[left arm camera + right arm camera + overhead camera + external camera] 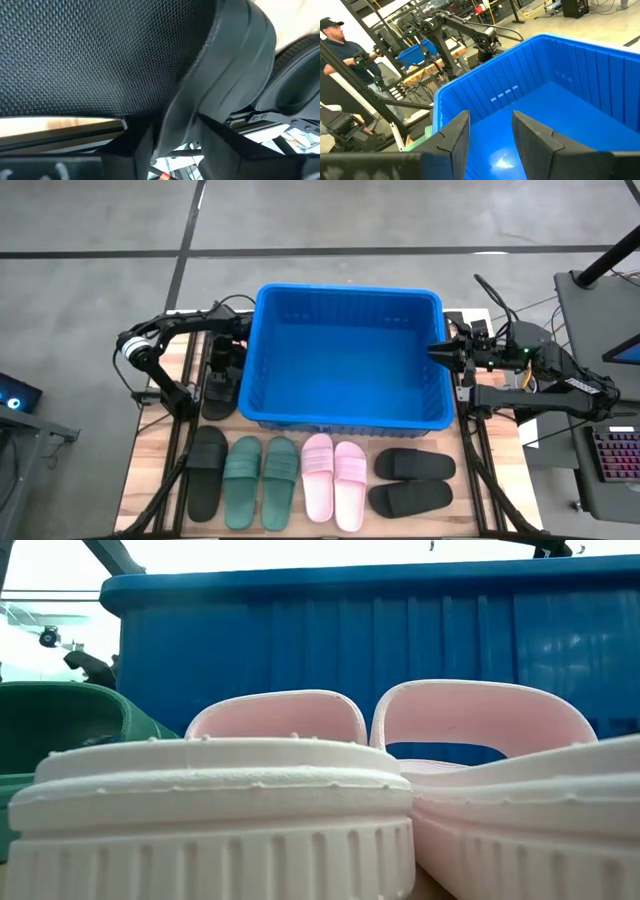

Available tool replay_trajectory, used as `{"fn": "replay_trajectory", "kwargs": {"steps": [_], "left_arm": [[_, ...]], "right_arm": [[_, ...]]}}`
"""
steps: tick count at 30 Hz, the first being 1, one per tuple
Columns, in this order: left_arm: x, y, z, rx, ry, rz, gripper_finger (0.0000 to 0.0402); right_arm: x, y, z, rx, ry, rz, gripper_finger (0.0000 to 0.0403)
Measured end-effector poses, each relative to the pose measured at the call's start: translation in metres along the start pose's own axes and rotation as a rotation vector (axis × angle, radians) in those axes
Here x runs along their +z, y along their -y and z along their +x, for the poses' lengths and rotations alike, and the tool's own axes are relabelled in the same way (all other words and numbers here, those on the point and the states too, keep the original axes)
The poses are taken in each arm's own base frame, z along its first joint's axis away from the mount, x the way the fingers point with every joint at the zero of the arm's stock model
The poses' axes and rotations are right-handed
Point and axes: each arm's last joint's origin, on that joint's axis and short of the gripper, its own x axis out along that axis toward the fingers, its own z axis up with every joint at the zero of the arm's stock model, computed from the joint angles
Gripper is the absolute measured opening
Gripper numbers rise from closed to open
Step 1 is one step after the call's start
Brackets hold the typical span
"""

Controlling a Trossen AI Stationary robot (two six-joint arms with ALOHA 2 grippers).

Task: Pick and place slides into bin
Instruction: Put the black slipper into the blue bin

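- Along the near edge of my wooden plank desk (150,470) lie the rubber open-toe slides: a lone black slide (206,471), a dark green pair (261,481) and a pale pink pair (333,480), all with their long axes running near-to-far, soles down.
- To their right a second black pair (412,482) lies crosswise, long axes left-to-right, one just beyond the other.
- The pink slides have ridged sole edges, small nubs on the footbed and smooth arched straps (278,712).
- Beyond them sits the large bright blue plastic bin (345,416), ribbed walls, thick rim, holding no slides.
- My left claw (222,365) is down beside the bin's left wall on another black slide (219,392) with a dimpled footbed; I cannot tell its grip.
- My right claw (490,137) hovers at the bin's right rim, fingers apart.
- I can read no writing.
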Motion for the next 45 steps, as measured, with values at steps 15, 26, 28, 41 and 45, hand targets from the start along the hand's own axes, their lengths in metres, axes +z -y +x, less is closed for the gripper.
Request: {"fn": "replay_trajectory", "kwargs": {"steps": [15,26,28,41,45], "left_arm": [[-0.008,0.007,-0.005,-0.035,0.004,-0.002,0.0006],[-0.016,0.014,-0.019,-0.03,-0.02,-0.129,0.0001],[-0.015,0.014,-0.022,-0.021,-0.007,-0.168,0.0001],[-0.029,0.024,-0.05,0.065,0.056,-0.215,0.0],[-0.037,0.03,-0.064,0.144,0.111,-0.229,0.0]], "right_arm": [[0.0,0.0,0.0,0.0,0.0,-0.007,0.0139],[0.0,0.0,0.0,0.0,0.001,-0.011,0.0139],[0.0,0.0,0.0,0.001,0.001,-0.012,0.0139],[0.0,0.0,0.0,0.002,0.003,-0.017,0.0139],[0.0,0.0,0.0,0.001,0.004,-0.019,0.0139]]}}
